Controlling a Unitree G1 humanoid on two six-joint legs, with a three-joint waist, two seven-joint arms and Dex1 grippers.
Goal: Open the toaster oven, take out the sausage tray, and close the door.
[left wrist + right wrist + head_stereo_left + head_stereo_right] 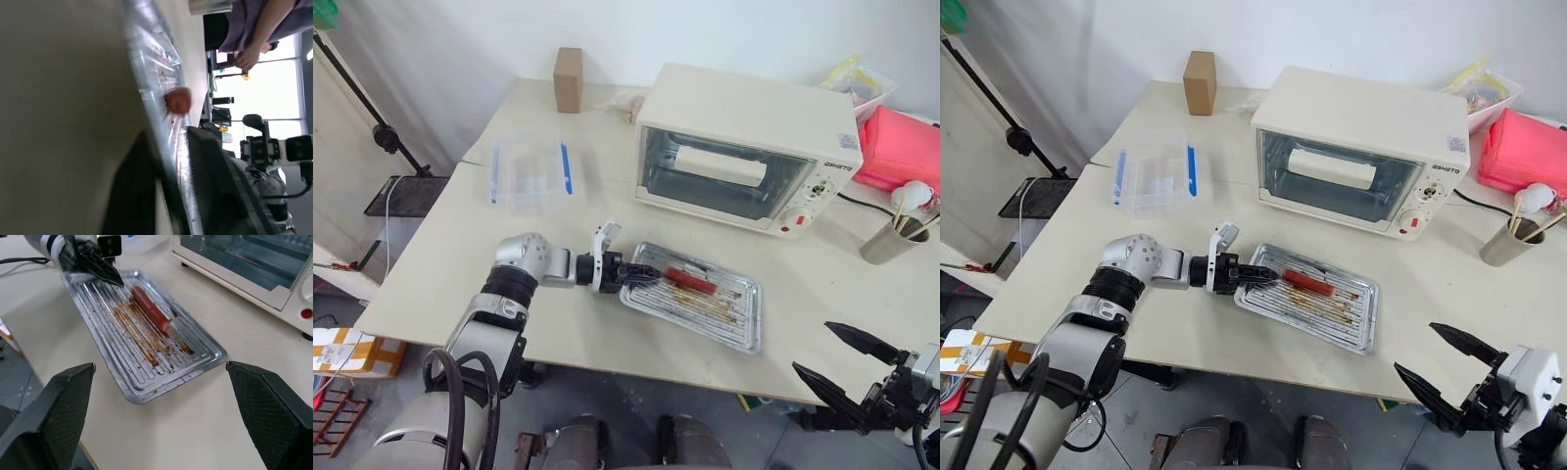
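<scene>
Nearest to me is my right gripper (847, 367), its two fingers spread wide with nothing between them, off the table's (440, 264) front edge and well apart from the tray (146, 340). One tray lies on the table just in front of the oven (749, 147), with one sausage (150, 309) in it. My left gripper (641, 274) is at the tray's left end; one finger is above the rim and one below, but I cannot tell if they pinch it. The door (720, 176) is closed. One clear container (530, 171) lies left of the oven.
</scene>
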